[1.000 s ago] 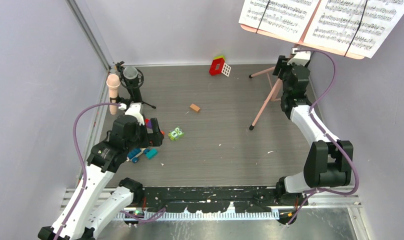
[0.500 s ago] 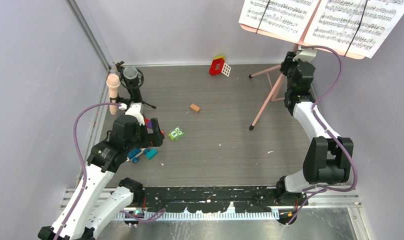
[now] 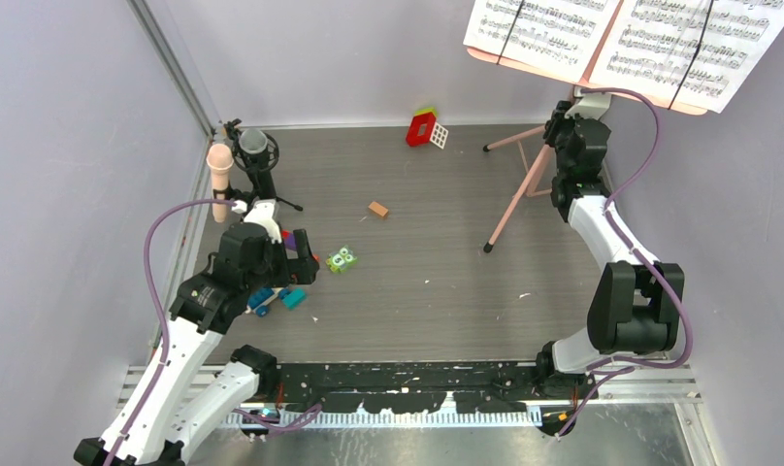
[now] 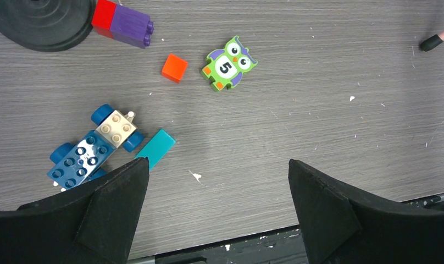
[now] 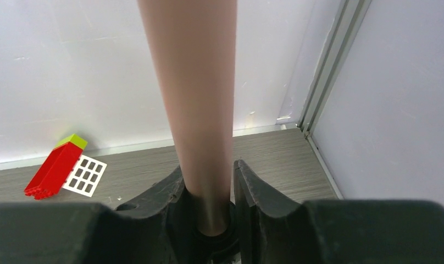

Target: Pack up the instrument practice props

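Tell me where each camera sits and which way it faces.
Top external: above, behind the bases, looking down at the table; left arm and right arm show.
Left wrist: looks straight down at the owl tile; open left gripper shows.
Right wrist: faces the back wall; right gripper closing on the music stand pole.
Shared: owl tile, top and left; red block, top and right.

Tally around the music stand (image 3: 512,206)
One stand, bearing two sheet-music pages (image 3: 543,29); to its left one microphone (image 3: 219,165), one black round-base holder (image 3: 259,165), one red house block (image 3: 423,128), one tan brick (image 3: 377,209), one owl piece (image 4: 229,63), one orange cube (image 4: 174,67), one red-purple block (image 4: 123,22), one blue car (image 4: 93,151), one teal bar (image 4: 155,148).
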